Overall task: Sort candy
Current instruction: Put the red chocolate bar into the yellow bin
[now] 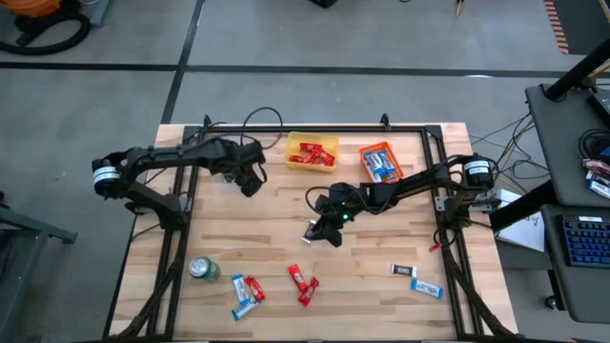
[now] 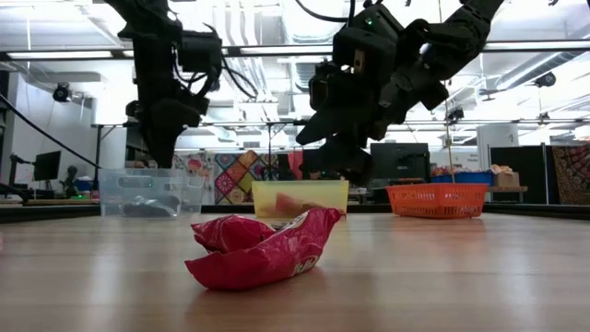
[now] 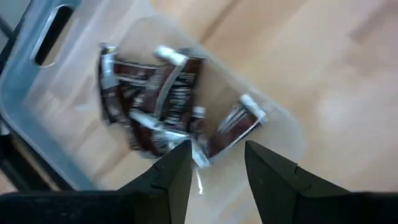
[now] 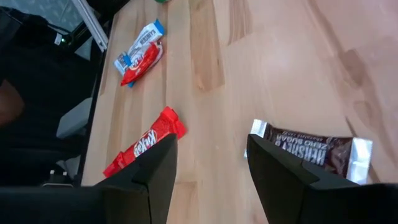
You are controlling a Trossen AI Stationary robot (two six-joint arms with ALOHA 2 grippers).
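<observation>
My left gripper point(image 3: 214, 177) hangs open over a clear plastic bin point(image 3: 37, 87) at the table's far left, with nothing between its fingers. Several dark brown candy bars point(image 3: 155, 93) lie in the bin. One of them point(image 3: 235, 124) lies apart near the bin's corner. My right gripper point(image 4: 211, 168) stands open over the table's middle, tilted down. A brown and silver bar point(image 4: 311, 152) lies flat on the wood just past one of its fingertips. A red bar point(image 4: 143, 146) lies off to the other side.
A yellow bin point(image 1: 313, 152) with red bars and an orange basket point(image 1: 381, 162) with blue bars stand at the far edge. Loose candy lies near the front: red point(image 1: 303, 283), blue and red point(image 1: 246, 295), brown point(image 1: 402, 271), blue point(image 1: 426, 288). A green can point(image 1: 203, 270) stands front left.
</observation>
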